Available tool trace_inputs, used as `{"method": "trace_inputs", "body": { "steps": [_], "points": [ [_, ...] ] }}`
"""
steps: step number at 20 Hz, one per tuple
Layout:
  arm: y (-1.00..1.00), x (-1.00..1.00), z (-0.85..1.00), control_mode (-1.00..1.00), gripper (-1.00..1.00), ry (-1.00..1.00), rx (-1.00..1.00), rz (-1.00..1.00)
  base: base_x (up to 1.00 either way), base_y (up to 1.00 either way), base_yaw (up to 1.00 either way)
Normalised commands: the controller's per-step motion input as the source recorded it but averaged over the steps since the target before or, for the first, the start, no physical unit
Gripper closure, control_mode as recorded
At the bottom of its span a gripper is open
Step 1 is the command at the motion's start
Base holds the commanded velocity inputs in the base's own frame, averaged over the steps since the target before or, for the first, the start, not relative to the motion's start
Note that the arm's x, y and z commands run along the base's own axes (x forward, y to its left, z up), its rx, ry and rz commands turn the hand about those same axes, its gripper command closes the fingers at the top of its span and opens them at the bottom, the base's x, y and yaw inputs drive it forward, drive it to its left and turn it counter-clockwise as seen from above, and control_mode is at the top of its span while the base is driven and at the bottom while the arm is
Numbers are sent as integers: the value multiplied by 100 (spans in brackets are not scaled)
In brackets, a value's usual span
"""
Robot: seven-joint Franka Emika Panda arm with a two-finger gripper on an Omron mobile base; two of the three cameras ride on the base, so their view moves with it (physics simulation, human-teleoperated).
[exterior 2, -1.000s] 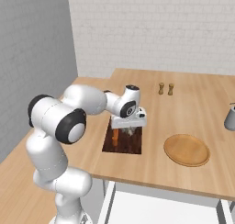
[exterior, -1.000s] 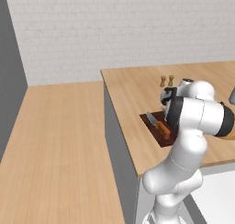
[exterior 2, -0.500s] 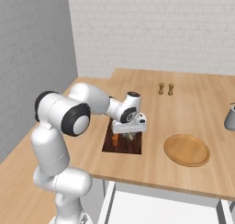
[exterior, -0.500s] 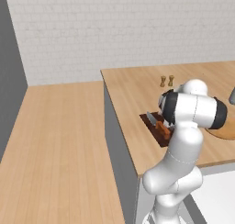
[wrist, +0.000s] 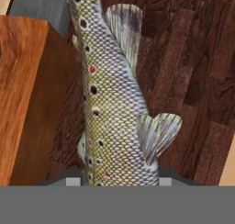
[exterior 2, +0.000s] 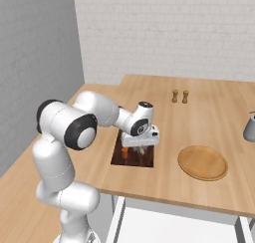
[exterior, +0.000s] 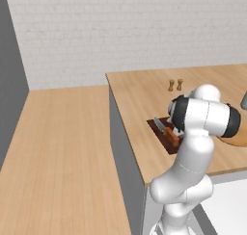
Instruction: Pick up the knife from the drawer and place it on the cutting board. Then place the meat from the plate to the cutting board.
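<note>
Your gripper (exterior 2: pixel 141 148) is down over the cutting board (exterior 2: pixel 123 156), the dark brown one on the light wood counter (exterior 2: pixel 209 120). In the hand view the meat (wrist: pixel 108 94), a spotted, scaly fish with fins, runs lengthwise right up to the fingers with the board's (wrist: pixel 193 76) grain behind it, so your jaws look clamped on its near end. The knife (exterior: pixel 165 129) is lying on the board too, grey blade and orange-brown handle (wrist: pixel 23 94) just beside the fish. The plate (exterior 2: pixel 202 162), that round tan disc, sits well off to the right of the board. Two small shakers (exterior 2: pixel 180 96) stand farther back from the board, toward the brick wall.
</note>
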Motion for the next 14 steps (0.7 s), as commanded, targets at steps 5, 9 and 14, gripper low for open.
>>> {"method": "trace_inputs", "body": {
  "steps": [5,9,14],
  "points": [
    [0,0,0,-100,-100,0,0,0,0,0,0],
    [0,0,0,-100,-100,0,0,0,0,0,0],
    [4,0,13,-100,-100,0,0,0,0,0,0]
  ]
}}
